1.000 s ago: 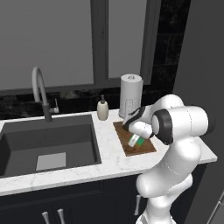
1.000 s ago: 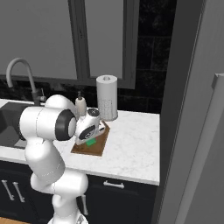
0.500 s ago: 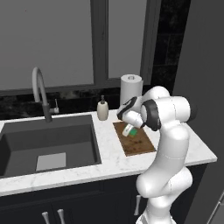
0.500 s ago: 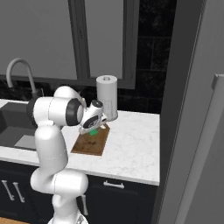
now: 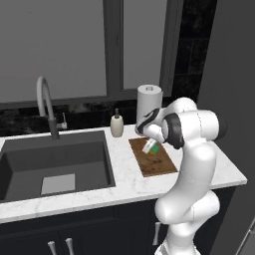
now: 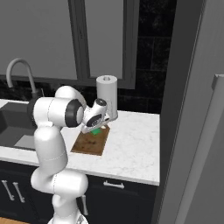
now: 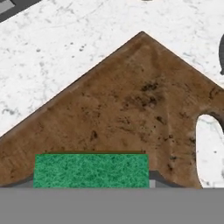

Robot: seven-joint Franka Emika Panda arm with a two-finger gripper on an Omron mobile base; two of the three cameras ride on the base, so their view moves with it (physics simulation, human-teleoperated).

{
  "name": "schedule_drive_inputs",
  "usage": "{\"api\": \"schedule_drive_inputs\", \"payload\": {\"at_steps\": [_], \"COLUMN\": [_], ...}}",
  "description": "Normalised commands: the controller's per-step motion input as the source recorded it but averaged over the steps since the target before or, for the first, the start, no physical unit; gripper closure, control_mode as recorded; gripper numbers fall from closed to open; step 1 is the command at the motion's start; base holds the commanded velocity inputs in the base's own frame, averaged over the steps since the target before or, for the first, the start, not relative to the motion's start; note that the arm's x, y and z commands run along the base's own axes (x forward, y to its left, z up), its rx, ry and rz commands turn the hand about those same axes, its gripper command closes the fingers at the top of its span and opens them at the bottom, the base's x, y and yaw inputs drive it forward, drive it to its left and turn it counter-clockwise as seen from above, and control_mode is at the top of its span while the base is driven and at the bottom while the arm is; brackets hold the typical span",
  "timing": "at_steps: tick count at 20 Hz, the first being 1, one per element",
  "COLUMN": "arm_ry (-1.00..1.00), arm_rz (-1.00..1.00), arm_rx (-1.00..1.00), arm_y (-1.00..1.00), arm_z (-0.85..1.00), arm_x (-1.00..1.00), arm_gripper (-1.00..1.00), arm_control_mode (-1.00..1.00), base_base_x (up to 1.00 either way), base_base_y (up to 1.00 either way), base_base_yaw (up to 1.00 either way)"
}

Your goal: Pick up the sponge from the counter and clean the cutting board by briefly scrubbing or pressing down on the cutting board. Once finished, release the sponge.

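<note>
The hand (image 5: 149, 146) is holding the sponge (image 5: 154, 148) between its two fingers, squeezing it from the sides. The sponge is hanging over the far part of the board (image 5: 153, 158), the end nearer the window. I cannot tell if the sponge is touching the wood or floating just above it.

The board is lying right under the hand, so the next push should be going straight down. In the hand view the sponge (image 7: 91, 170) is stretching its long side across the fingers, and the board (image 7: 127, 109) is spreading out beyond it with one corner pointing away. The handle hole is sitting off to one side of the sponge.

The board is resting flat on the white table (image 5: 124, 187), between the sink (image 5: 55, 164) and the table's end. A paper roll (image 5: 149, 103) and a soap bottle (image 5: 116, 125) are standing behind it.

The sponge is a small block with a fuzzy green top. The board is brown wood with dark spots.
</note>
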Motion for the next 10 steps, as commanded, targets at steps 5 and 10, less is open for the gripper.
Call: {"api": "schedule_drive_inputs", "payload": {"at_steps": [5,10], "arm_ry": [0.0,0.14], "arm_rz": [-0.03,-0.02], "arm_rx": [0.0,-0.02], "arm_y": [-0.29,-0.15], "arm_z": [0.03,0.13], "arm_x": [-0.37,-0.03], "arm_gripper": [1.0,1.0], "arm_control_mode": [-1.0,-1.0], "base_base_x": [0.0,0.0], "base_base_y": [0.0,0.0], "base_base_yaw": [0.0,0.0]}}
